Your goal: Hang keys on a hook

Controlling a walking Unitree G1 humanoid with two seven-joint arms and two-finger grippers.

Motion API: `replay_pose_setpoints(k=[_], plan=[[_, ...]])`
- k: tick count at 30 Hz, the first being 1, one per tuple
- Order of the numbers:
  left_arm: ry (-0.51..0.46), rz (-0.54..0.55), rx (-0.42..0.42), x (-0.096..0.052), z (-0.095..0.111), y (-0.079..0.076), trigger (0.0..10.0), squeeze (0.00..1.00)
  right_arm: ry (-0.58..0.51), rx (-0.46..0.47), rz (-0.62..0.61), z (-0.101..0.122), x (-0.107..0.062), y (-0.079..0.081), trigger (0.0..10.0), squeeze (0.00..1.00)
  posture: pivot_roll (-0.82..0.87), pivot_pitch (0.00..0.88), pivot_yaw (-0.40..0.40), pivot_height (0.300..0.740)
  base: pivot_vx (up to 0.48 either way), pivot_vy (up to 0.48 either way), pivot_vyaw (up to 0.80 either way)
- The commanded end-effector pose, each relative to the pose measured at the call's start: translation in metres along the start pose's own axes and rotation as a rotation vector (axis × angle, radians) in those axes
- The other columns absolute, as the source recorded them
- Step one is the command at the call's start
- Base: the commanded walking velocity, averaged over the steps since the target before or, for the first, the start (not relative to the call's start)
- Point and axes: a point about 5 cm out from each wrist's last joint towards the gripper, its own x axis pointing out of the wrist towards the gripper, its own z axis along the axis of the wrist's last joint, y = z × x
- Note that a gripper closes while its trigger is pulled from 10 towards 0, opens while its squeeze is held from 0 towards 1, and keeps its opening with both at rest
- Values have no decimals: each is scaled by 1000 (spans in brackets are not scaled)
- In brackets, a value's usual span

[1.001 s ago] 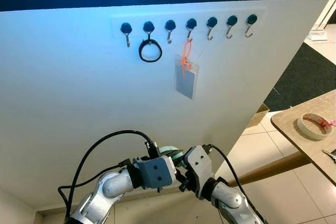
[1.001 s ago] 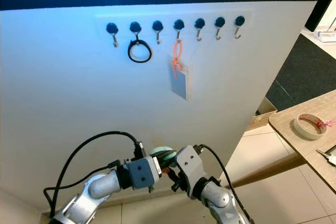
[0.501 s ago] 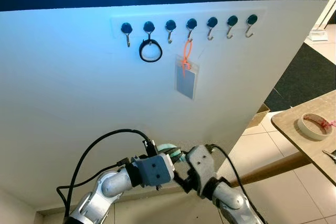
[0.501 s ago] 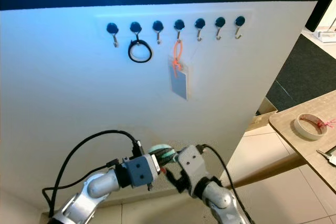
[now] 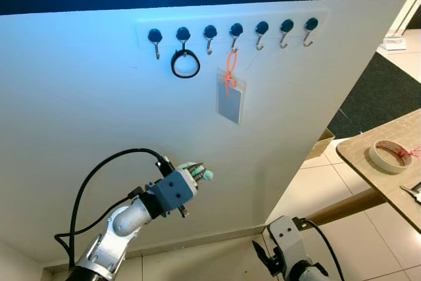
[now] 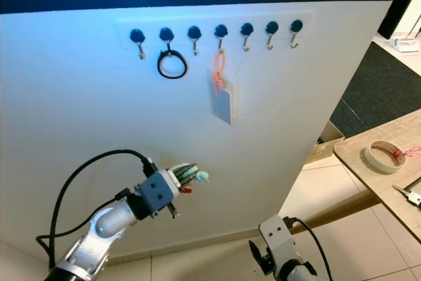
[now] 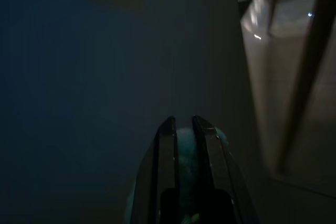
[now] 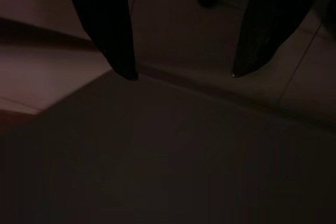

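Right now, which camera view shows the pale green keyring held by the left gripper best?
The right eye view: the pale green keyring sticks out beyond the left gripper. The left eye view matches; the left wrist view is dark.

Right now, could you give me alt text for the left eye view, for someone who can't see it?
The left tool, shut on a pale green key fob, is raised toward a white wall. Far above it runs a row of hooks, two holding a black ring and an orange-strapped card.
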Motion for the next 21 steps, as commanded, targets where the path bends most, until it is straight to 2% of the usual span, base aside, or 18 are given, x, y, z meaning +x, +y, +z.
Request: replay_pose_setpoints(k=[1, 3, 4, 6, 12, 17, 19, 21], plan=[[57, -44, -89, -5, -10, -5, 10000, 0, -12, 23, -25, -1, -1, -1, 10000, 0, 44, 113, -21, 740, 0, 0, 0], [108, -151, -215, -14, -16, -13, 10000, 0, -84, 20, -16, 10, 3, 3, 10000, 0, 42, 114, -19, 740, 0, 0, 0], [121, -169, -262, -17, -16, -14, 10000, 0, -125, 17, -8, 16, 4, 5, 10000, 0, 42, 115, -20, 740, 0, 0, 0], [130, -172, -293, -18, -16, -14, 10000, 0, -165, 18, -2, 22, 5, 8, 10000, 0, 43, 115, -21, 740, 0, 0, 0], [126, -102, -350, -16, -13, -6, 10000, 0, -289, 39, 3, 42, 6, 12, 10000, 0, 44, 118, -24, 740, 0, 0, 0], [87, -122, -399, -13, -6, -6, 10000, 0, -399, 40, 63, 66, 6, 21, 10000, 0, 41, 120, -23, 740, 0, 0, 0], [49, -146, -371, -11, 0, -6, 10000, 0, -399, 34, 136, 70, 6, 28, 10000, 0, 41, 121, -27, 740, 0, 0, 0], [49, -146, -371, -11, 0, -6, 10000, 0, -399, 34, 136, 70, 6, 28, 10000, 0, 41, 121, -27, 740, 0, 0, 0]])
